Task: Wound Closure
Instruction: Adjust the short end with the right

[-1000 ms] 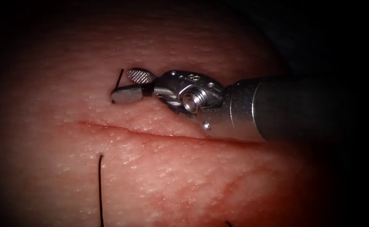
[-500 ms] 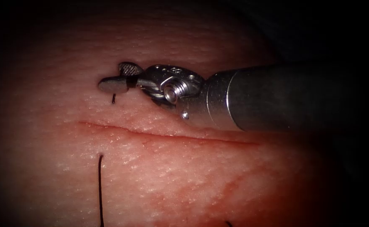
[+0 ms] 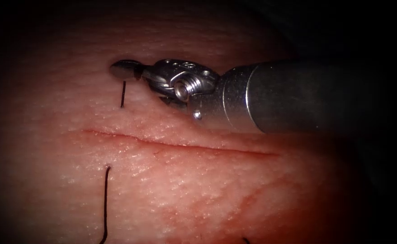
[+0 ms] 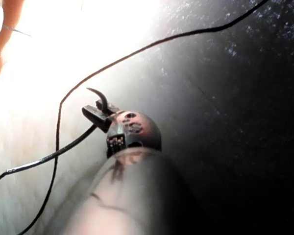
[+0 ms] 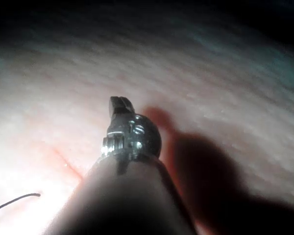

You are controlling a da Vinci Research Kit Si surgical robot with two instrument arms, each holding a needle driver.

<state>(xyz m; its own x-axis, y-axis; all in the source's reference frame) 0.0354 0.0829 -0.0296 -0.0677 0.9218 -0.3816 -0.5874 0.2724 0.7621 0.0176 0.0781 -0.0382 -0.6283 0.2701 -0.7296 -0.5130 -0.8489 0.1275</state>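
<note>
Endoscope view: the right claw [image 3: 125, 71] is coming in from the right and is clenched on a short stretch of thread [image 3: 123, 95]. This stretch is rising out of the tissue [image 3: 207, 190] just above the cut [image 3: 176, 145], near the cut's left end. One second ago the jaws were standing apart around this same strand. Half a second ago they were closing on it. Now they are shut and lifted away from the cut, so more thread is showing, straight and taut, between tissue and claw. Below the cut, a second stretch of thread is entering the tissue and running down out of view, its low end now curving a little.

Judgement: the thread is being drawn up on this upper side.

Left wrist view: the left claw [image 4: 95, 112] is gripping the needle [image 4: 102, 100], clear of the tissue. Its curved point is standing out past the jaws, and the exact hold along the curve is hard to tell. Thread is looping away from it.

Right wrist view: the right claw is sitting closed over the tissue, with the thread below the cut entering the tissue nearby.
</note>
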